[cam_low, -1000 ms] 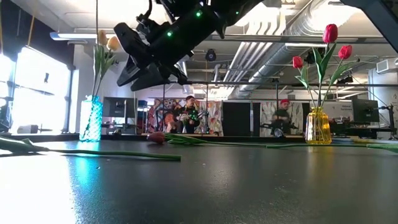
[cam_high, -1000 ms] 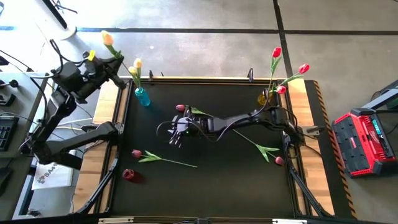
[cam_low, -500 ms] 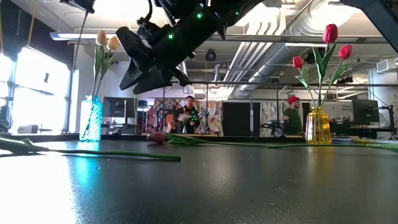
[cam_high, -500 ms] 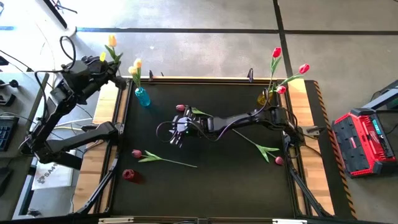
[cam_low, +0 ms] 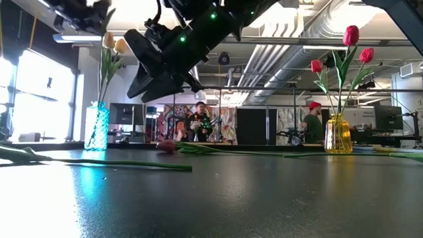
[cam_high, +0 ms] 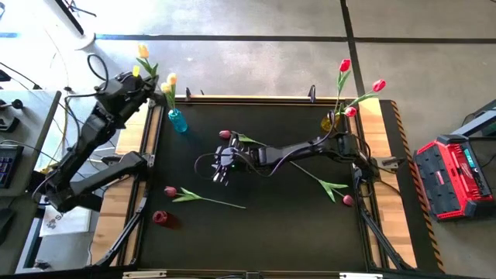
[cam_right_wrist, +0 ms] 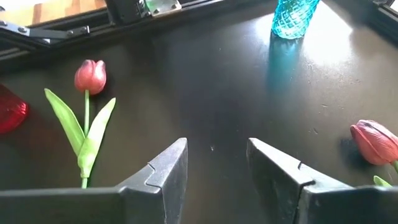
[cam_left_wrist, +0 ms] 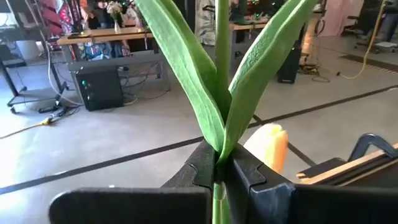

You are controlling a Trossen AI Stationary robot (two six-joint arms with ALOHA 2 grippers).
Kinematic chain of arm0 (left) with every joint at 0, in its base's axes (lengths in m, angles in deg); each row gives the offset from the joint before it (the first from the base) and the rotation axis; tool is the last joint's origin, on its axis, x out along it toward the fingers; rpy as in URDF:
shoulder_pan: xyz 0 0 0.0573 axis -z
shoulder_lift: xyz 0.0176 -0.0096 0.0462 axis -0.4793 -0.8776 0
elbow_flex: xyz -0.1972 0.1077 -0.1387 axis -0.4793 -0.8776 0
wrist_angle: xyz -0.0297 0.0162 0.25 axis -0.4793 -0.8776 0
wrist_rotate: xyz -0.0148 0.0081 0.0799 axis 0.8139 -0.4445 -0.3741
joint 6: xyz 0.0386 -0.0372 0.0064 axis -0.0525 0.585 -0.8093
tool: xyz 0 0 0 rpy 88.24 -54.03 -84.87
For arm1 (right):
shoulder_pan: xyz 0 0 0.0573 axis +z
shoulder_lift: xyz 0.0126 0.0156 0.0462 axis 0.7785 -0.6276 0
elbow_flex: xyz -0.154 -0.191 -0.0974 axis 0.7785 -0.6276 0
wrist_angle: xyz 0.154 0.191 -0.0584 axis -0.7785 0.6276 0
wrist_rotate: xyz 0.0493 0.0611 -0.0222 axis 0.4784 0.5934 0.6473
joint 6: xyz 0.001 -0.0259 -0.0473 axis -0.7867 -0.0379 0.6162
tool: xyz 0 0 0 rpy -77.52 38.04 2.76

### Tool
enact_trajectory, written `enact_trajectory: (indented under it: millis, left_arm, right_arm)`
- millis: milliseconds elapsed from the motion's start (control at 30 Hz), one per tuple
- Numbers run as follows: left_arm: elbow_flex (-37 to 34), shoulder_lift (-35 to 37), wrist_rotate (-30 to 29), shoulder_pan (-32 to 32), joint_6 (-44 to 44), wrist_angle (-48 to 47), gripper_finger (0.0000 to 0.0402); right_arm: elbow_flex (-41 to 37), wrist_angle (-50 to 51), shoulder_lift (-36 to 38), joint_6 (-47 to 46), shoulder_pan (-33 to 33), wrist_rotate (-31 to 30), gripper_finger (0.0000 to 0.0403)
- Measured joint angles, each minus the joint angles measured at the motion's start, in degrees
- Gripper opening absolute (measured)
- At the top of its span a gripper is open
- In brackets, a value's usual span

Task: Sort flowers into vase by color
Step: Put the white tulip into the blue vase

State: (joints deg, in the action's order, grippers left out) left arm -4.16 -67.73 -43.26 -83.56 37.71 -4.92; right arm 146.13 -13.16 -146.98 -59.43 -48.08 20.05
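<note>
My left gripper (cam_high: pixel 143 80) (cam_left_wrist: pixel 219 167) is up beside the table's far left corner, shut on a cream-yellow tulip whose head (cam_high: pixel 142 51) stands above it. Just to its right, the blue vase (cam_high: pixel 177 121) (cam_low: pixel 98 125) holds two cream-yellow tulips (cam_high: pixel 170 82). The yellow vase (cam_high: pixel 329 122) (cam_low: pixel 338 134) at the far right holds three red tulips (cam_high: pixel 345 67). My right gripper (cam_high: pixel 217 169) (cam_right_wrist: pixel 217 158) hovers open above the table's middle. Tulips lie flat on the table: a pink one (cam_high: pixel 225 135) (cam_right_wrist: pixel 376 142), another pink one (cam_high: pixel 170 191) (cam_right_wrist: pixel 90 76), and one near the right edge (cam_high: pixel 347 200). My left gripper pinches the cream-yellow tulip's stem (cam_left_wrist: pixel 219 186) between its two fingers, just below where the two long leaves (cam_left_wrist: pixel 186 74) branch off. The fingers lie across the stem. The tulip stands upright and lifted clear, head above the gripper; its lower stem end is hidden.
A small red glass stands near the table's left near corner. A red case (cam_high: pixel 453 177) sits on the floor to the right. In the low view, people stand in the room far behind the table.
My left gripper has carried the cream-yellow tulip toward the table's right, closer to the blue vase, keeping it upright and staying shut on its stem. My right arm has stayed almost still over the table's middle.
</note>
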Motion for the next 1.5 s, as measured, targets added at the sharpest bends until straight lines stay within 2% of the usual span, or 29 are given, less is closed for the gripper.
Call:
enact_trajectory:
  millis: [233, 600, 967, 1233, 1367, 1500]
  left_arm:
    - [-3.02, -0.11, 0.46, -1.43, -0.81, 2.99, 0.0003]
    - [-3.02, 0.48, 3.40, -1.41, 0.96, 1.90, 0.0003]
    - [-2.15, 0.45, 3.89, -1.41, 0.49, 0.79, 0.0003]
    - [-4.35, 0.32, 3.89, -1.41, 0.44, -1.55, 0.0003]
    - [-4.35, 0.46, 3.91, -1.41, 0.39, -1.72, 0.0019]
    - [-4.35, 0.91, 4.58, -1.41, -0.21, -2.42, 0.0066]
  right_arm:
    - [0.00, 1.22, 0.00, -0.02, 0.02, -0.04, 0.0155]
    - [0.00, 0.75, 0.02, -0.02, 0.02, -0.09, 0.0155]
    - [0.00, 0.74, 0.02, -0.04, 0.00, -0.15, 0.0155]
    - [0.00, 0.74, 0.02, -0.04, 0.00, -0.26, 0.0155]
    - [0.00, 1.27, 0.02, -0.45, 0.00, -0.24, 0.0155]
    - [0.00, 3.02, 0.02, -1.09, 0.00, -0.24, 0.0155]
